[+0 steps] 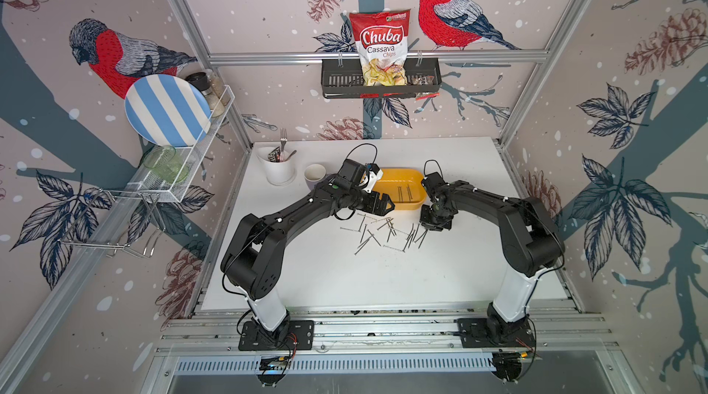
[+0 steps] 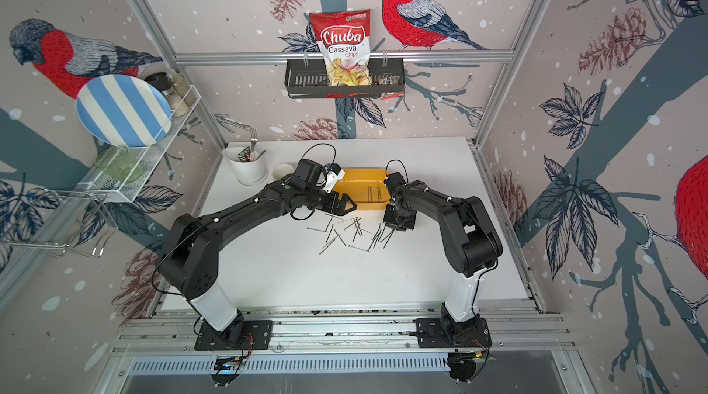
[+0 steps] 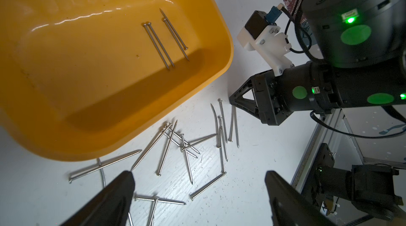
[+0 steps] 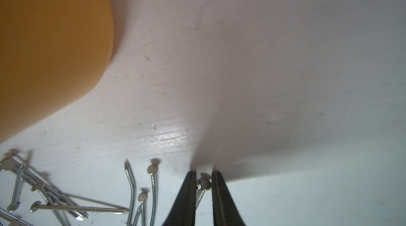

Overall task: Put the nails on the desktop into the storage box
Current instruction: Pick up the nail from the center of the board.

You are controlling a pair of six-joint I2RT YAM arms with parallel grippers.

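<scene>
While the left gripper (image 3: 198,173) is hanging with its jaws wide apart just above the loose nails (image 3: 167,148), the right gripper (image 4: 204,172) is working the pick. Its tips are pressing down at the desktop (image 4: 263,60) and closing narrow on two nails. One head is sitting right between the two fingers (image 4: 186,192), so I am reading this as a pinch, though the wrist view is too tight to show whether the nails are coming off the surface.

The other nails are lying just beside that gripper, on the side toward the left gripper, several crossing each other. The box (image 3: 98,60) is sitting just beyond both grippers, near the scatter. Four nails are lying inside it.

Step in hand, as I am judging it: grasping two nails from the edge of the scatter. The next move is calling for a straight lift without dragging neighbours, then a short carry over the near rim and a low release.
</scene>
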